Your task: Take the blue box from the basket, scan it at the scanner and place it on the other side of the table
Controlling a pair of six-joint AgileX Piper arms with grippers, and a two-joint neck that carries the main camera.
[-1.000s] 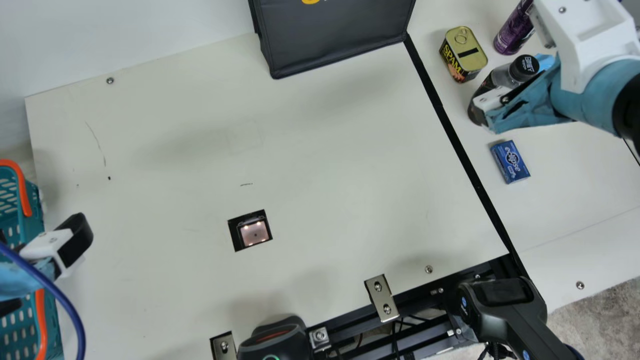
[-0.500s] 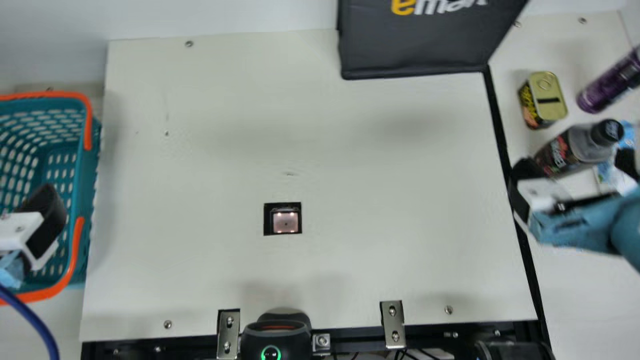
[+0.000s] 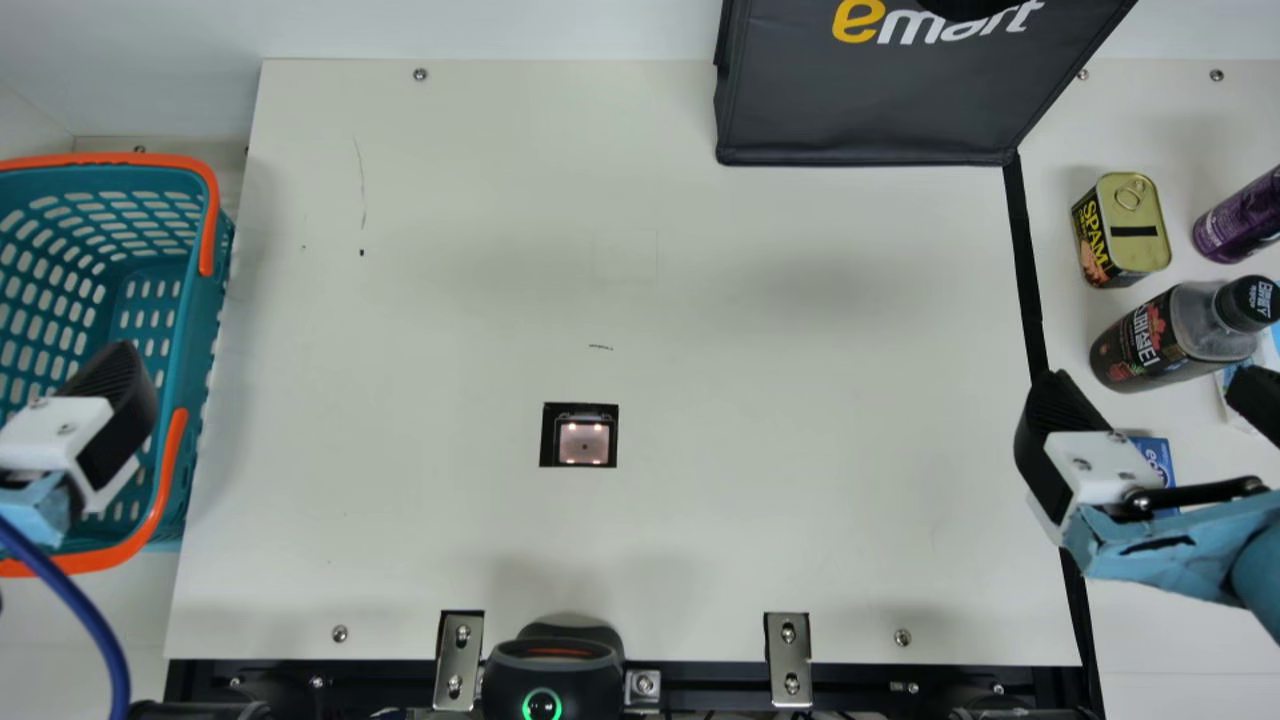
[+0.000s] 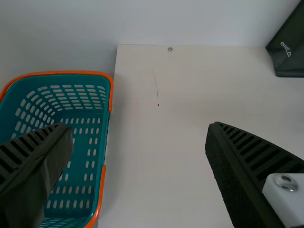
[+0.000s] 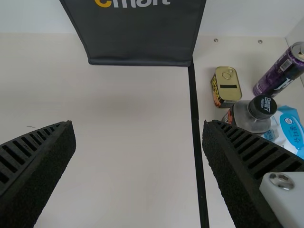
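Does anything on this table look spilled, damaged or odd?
Nothing looks spilled. The surface has a thin scratch-like line at the back left and a short dark mark just beyond the scanner window, like wear or stray marks.

Blk bag (image 3: pixel 870 115), tin (image 3: pixel 1135 215), btl (image 3: pixel 1150 340), purp. can (image 3: pixel 1240 222)

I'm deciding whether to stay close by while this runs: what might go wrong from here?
The open right gripper hangs near the blue box and the dark bottle; coming down there, it might nudge the box or topple the bottle.

The open left gripper has one finger over the basket and the other over the table, so lowering it could catch the basket's side.
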